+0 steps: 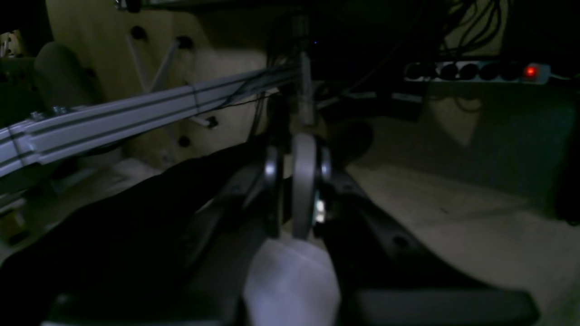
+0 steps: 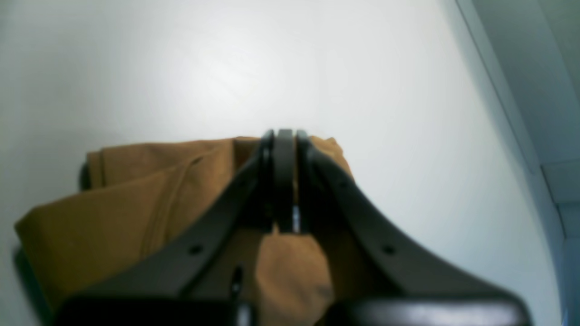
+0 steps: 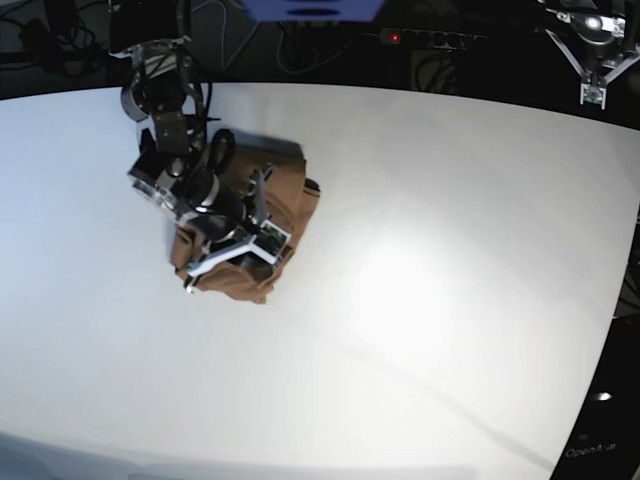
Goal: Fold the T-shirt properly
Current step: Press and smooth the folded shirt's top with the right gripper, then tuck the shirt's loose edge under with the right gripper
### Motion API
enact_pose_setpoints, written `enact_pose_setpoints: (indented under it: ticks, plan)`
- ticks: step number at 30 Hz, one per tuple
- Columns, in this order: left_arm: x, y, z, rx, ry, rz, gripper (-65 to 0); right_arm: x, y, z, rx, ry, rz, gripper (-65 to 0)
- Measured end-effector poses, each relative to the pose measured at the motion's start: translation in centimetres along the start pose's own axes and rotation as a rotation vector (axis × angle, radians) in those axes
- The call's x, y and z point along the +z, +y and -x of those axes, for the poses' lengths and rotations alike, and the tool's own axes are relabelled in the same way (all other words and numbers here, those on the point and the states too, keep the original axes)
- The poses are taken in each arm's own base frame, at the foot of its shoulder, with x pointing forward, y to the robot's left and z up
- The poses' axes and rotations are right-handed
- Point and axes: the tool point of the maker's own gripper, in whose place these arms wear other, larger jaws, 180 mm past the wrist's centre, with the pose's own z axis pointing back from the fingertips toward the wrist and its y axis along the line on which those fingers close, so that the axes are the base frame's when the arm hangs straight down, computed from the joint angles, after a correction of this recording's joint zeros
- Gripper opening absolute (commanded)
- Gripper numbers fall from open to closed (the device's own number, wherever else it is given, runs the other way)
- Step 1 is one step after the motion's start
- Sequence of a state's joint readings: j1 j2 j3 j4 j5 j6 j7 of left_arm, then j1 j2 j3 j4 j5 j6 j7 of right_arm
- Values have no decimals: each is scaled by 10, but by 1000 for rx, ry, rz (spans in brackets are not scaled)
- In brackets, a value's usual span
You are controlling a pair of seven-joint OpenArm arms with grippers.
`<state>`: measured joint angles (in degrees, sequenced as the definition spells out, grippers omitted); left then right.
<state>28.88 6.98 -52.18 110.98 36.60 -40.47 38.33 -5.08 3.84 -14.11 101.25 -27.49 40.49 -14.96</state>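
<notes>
**Brown shirt bunched on a white desk, dark room behind**

Desk [image 3: 420, 300] surface is plain white and smooth, taking up nearly the whole base view, with a soft bright patch of reflected light near its middle and a curved far edge. Beyond that edge the room is dark: tangled cables, a blue object at the top, and a power strip [image 3: 425, 38] with a red lit switch.

On the desk's left part in the base view lies the T-shirt [image 3: 285, 205], a tan-brown heap folded over on itself, with its layered edges visible in the right wrist view. The right end effector [image 2: 284, 181] is above the cloth, its jaws pressed together with brown fabric showing on both sides of them; whether a fold is actually pinched between them cannot be told.

The left end effector [image 1: 294, 181] is off the desk at the far corner, jaws closed with nothing in them. Its camera looks into the dim space behind: a grey aluminium rail [image 1: 136, 113], pale wooden boards, and the same power strip.
</notes>
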Motion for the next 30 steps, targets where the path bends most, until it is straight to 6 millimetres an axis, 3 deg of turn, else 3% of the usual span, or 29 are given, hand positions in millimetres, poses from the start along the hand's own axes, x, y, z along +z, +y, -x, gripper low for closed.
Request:
enact_pose_setpoints:
  ticks: [3,7,16,26,30]
  plan:
    - [0,-3,-9,10,-33,14,-609,-3,3,4,-8,5,-12,-647]
    - [0,-1,-2,4,-8,4,-609,-11,15,20,-28,39,-53,-647]
    - [1,3,7,10,10,-4,-609,-35,19,29,-68,12,-104,-647]
    - [3,2,17,-3,37,-4,-609,-74,12,51,-116,28,-183,-647]
    - [3,2,17,-4,34,-6,-609,-76,-2,52,-98,33,-159,-647]
